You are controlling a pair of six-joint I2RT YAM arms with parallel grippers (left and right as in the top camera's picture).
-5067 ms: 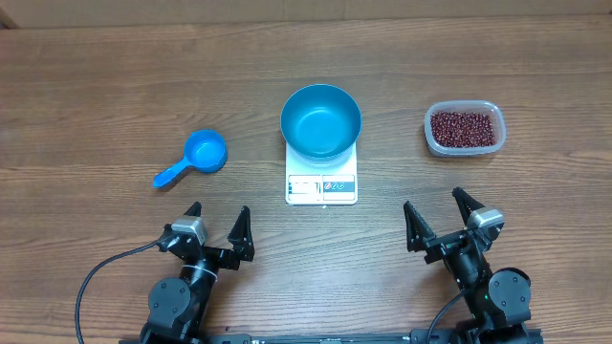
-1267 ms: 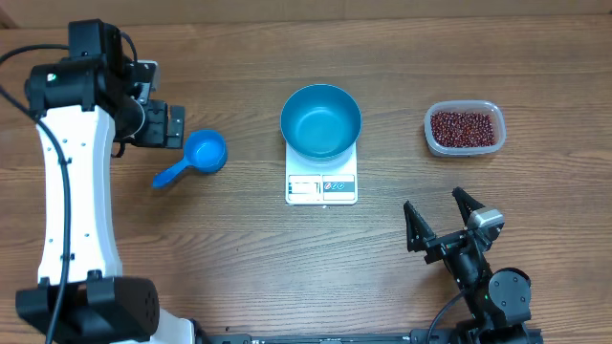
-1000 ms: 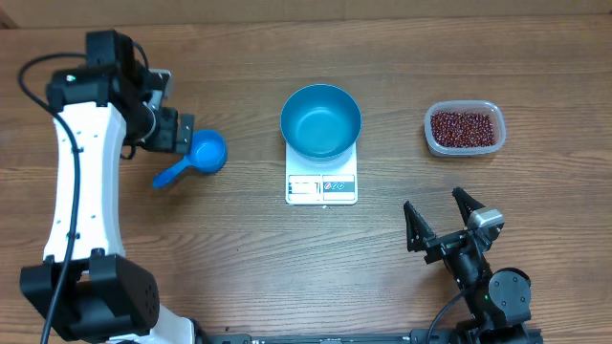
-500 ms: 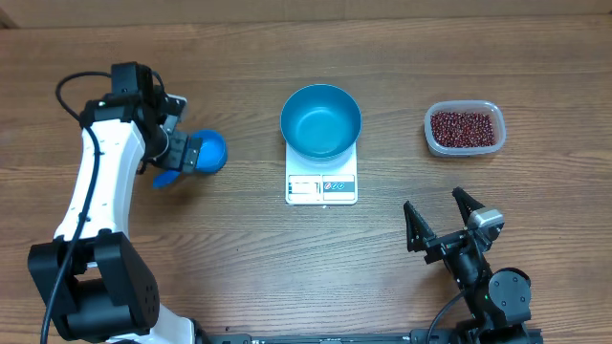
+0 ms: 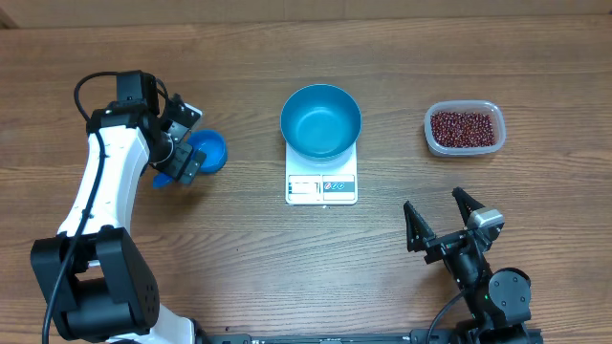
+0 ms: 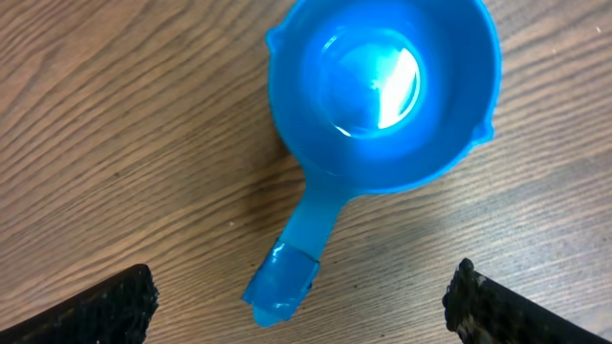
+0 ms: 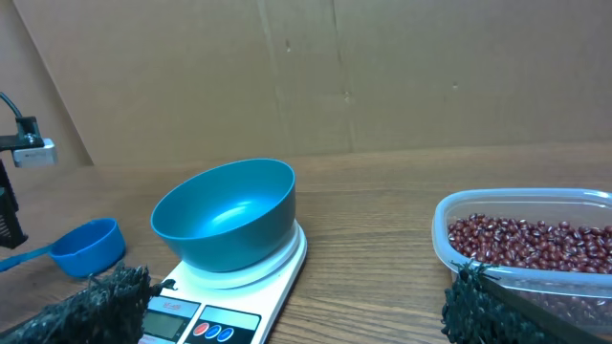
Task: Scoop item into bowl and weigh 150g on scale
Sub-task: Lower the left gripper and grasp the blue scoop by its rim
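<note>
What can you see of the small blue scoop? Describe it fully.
The scoop is bright blue and glossy, plastic by its look: a round, empty cup with a short flat handle ending in a squared tip. It sits upright on the wooden table, with nothing else touching it. The left hand is open over it, its fingers apart on either side of the handle's end, not gripping.

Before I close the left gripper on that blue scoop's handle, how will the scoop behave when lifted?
The scoop looks like thin, empty plastic, so it is probably light and stiff. Its narrow, glossy handle may twist once the left gripper closes, letting the cup end droop. If nudged, it will likely slide on the wood table rather than roll.
</note>
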